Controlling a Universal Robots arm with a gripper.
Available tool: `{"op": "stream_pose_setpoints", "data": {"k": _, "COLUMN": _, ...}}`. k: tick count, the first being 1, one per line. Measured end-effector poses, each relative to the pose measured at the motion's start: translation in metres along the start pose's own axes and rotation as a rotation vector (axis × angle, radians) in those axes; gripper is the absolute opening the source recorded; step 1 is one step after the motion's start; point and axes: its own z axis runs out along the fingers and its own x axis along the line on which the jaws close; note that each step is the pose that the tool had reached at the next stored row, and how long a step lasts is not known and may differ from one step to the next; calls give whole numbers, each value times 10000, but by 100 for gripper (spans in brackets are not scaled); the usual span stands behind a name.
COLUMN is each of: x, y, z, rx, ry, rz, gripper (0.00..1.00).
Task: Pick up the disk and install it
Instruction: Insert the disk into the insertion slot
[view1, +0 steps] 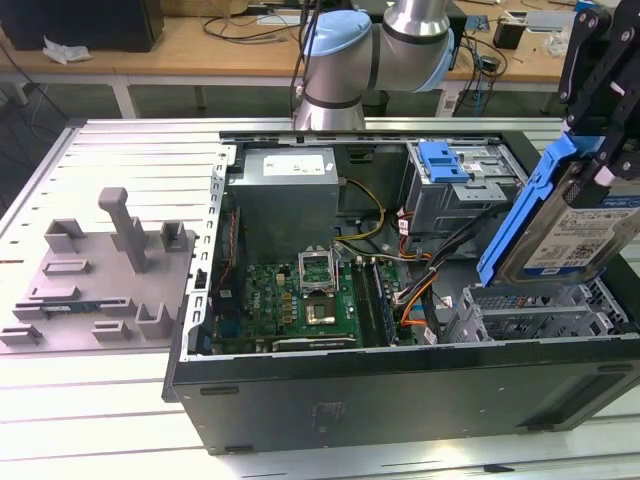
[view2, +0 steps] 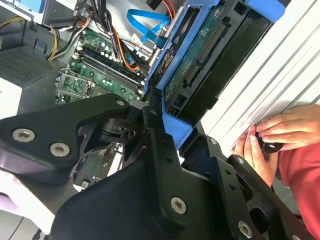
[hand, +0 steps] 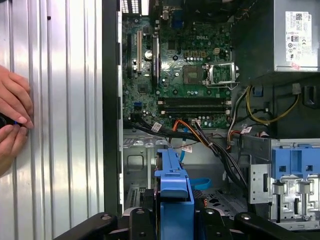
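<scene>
Aloft, disk (view1: 575, 225) clamped in pincer (view1: 603, 160) — tilted (over open case (view1: 400, 378))

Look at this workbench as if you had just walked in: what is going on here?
The robot's tool grips the disk, holding it tilted above the open computer case, by the drive cage at the exterior view's right. It is not yet installed. A person's hands rest on the ribbed table beside the case.
</scene>
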Motion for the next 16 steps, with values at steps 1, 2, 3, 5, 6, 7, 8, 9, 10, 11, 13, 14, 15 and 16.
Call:
{"op": "stream_pose_setpoints", "data": {"k": 1, "x": 0, "y": 0, "z": 3, "rx": -1, "ry": 2, "rz": -12, "gripper": 37}}
{"op": "stream_pose_setpoints", "data": {"k": 2, "x": 0, "y": 0, "z": 7, "rx": -1, "ry": 2, "rz": -19, "gripper": 37}}
{"op": "stream_pose_setpoints", "data": {"k": 3, "x": 0, "y": 0, "z": 9, "rx": -1, "ry": 2, "rz": -24, "gripper": 37}}
{"op": "stream_pose_setpoints", "data": {"k": 5, "x": 1, "y": 0, "z": 23, "rx": -3, "ry": 3, "rz": -52, "gripper": 37}}
{"op": "stream_pose_setpoints", "data": {"k": 6, "x": 1, "y": 0, "z": 31, "rx": -4, "ry": 3, "rz": -77, "gripper": 37}}
{"op": "stream_pose_setpoints", "data": {"k": 7, "x": 1, "y": -6, "z": 38, "rx": -6, "ry": 3, "rz": -112, "gripper": 37}}
{"op": "stream_pose_setpoints", "data": {"k": 8, "x": 2, "y": -12, "z": 44, "rx": -7, "ry": 4, "rz": -148, "gripper": 37}}
{"op": "stream_pose_setpoints", "data": {"k": 9, "x": 2, "y": -11, "z": 45, "rx": -8, "ry": 5, "rz": -158, "gripper": 37}}
{"op": "stream_pose_setpoints", "data": {"k": 10, "x": 2, "y": -11, "z": 47, "rx": -8, "ry": 4, "rz": -165, "gripper": 37}}
{"op": "stream_pose_setpoints", "data": {"k": 11, "x": 2, "y": -11, "z": 48, "rx": -8, "ry": 5, "rz": -166, "gripper": 37}}
{"op": "stream_pose_setpoints", "data": {"k": 13, "x": 5, "y": -12, "z": 52, "rx": -8, "ry": 2, "rz": -168, "gripper": 37}}
{"op": "stream_pose_setpoints", "data": {"k": 14, "x": 12, "y": -12, "z": 55, "rx": -8, "ry": 1, "rz": -168, "gripper": 37}}
{"op": "stream_pose_setpoints", "data": {"k": 15, "x": 16, "y": -12, "z": 55, "rx": -8, "ry": 3, "rz": -168, "gripper": 37}}
{"op": "stream_pose_setpoints", "data": {"k": 16, "x": 22, "y": -12, "z": 58, "rx": -9, "ry": 2, "rz": -167, "gripper": 37}}
